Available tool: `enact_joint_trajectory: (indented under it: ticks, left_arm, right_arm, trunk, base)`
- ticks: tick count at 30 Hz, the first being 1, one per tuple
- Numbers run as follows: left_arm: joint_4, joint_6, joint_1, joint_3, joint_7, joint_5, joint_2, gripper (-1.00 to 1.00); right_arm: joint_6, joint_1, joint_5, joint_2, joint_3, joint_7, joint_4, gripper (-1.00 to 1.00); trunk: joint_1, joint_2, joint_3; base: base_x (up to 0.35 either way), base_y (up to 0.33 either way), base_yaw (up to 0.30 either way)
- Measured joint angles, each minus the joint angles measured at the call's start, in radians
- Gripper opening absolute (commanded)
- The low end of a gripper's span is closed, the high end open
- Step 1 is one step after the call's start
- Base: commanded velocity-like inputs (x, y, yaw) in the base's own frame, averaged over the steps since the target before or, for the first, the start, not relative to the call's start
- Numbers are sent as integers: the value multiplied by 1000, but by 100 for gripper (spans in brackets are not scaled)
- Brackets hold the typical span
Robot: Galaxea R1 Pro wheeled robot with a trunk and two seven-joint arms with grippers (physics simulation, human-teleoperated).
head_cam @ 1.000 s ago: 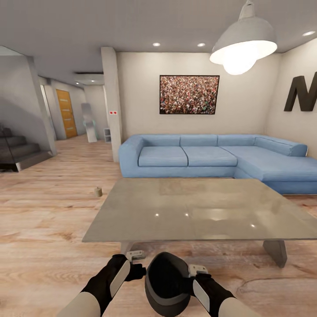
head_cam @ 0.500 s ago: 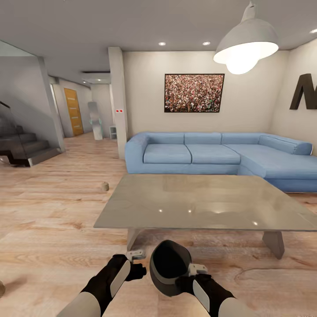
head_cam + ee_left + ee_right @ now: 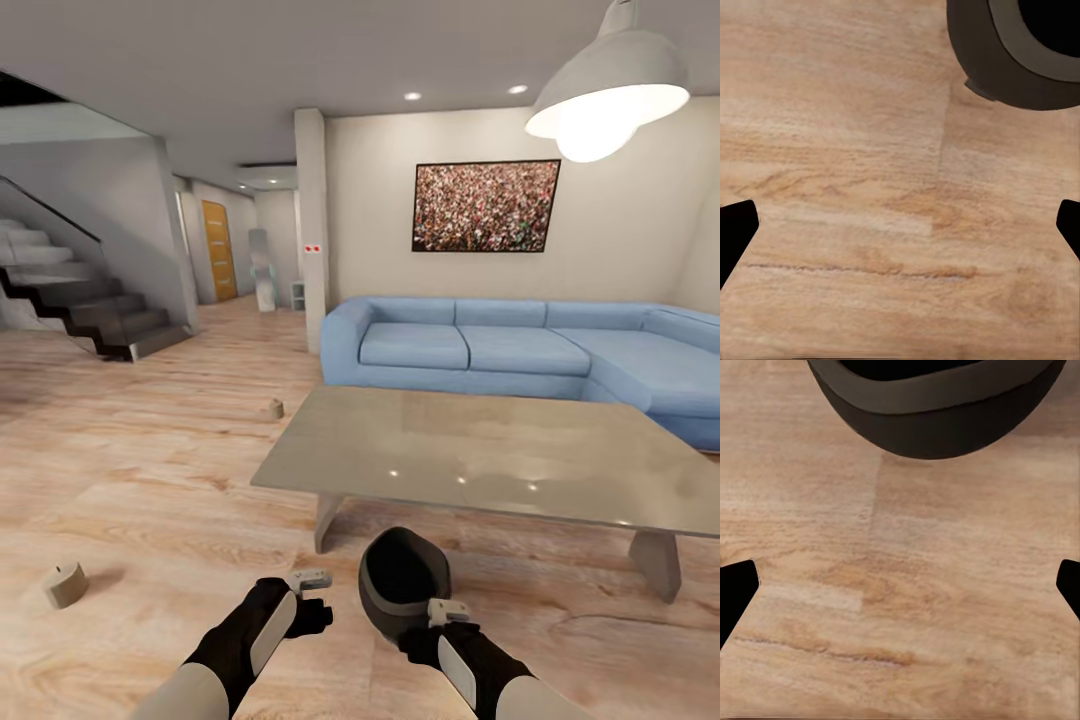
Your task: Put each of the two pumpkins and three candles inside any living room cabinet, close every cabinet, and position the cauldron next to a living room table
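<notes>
The black cauldron [image 3: 403,583] sits at the table's [image 3: 480,455] six o'clock, on the floor, not gripped by the right gripper [image 3: 448,612]. Left gripper [image 3: 310,582] spread wide, empty. Candles [image 3: 65,584] at nine o'clock.

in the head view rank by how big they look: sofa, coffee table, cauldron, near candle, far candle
1. coffee table and sofa: too alike to rank, and the table is nearer.
2. cauldron
3. near candle
4. far candle, though distance may explain it.

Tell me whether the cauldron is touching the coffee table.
Apart. In the head view, a strip of wood floor shows between the cauldron and the coffee table, clear of its near edge and leg.
</notes>
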Motion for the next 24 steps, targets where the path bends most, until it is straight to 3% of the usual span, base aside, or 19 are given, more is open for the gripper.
enact_joint_trajectory:
  ticks: [24]
  left_arm:
    - [0, -4, 0, 0, 0, 0, 0, 100]
  right_arm:
    - [-35, 0, 4, 0, 1, -5, 0, 100]
  trunk:
    - [0, 0, -16]
  base:
    - [-33, -27, 267]
